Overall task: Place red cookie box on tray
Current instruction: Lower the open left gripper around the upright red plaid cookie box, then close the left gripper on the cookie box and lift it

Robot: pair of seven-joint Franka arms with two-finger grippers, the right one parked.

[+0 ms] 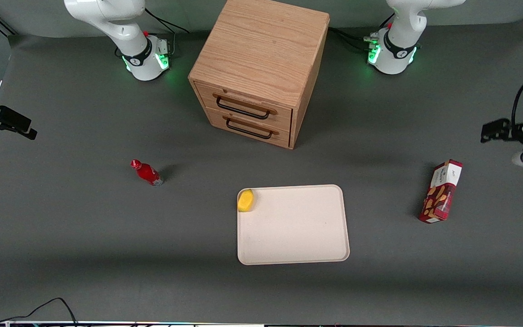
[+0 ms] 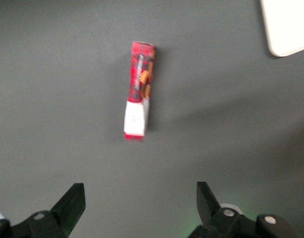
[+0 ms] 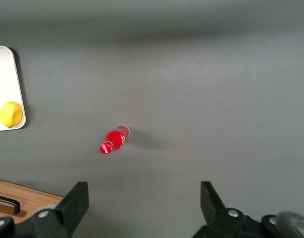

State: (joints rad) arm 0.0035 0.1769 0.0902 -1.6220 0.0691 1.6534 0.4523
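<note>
The red cookie box [image 1: 441,191] lies flat on the grey table toward the working arm's end, its white end panel pointing away from the front camera. In the left wrist view the red cookie box [image 2: 138,89] lies well clear of my fingers. My left gripper [image 2: 139,198] hangs open and empty high above the table; in the front view the gripper [image 1: 493,131] is a little farther from the camera than the box. The cream tray [image 1: 298,227] sits at the table's middle, apart from the box, and one corner of the tray [image 2: 288,25] shows in the left wrist view.
A yellow lemon [image 1: 245,200] lies in one corner of the tray. A small red bottle [image 1: 147,172] stands toward the parked arm's end. A wooden two-drawer cabinet [image 1: 261,59] stands farther from the front camera than the tray.
</note>
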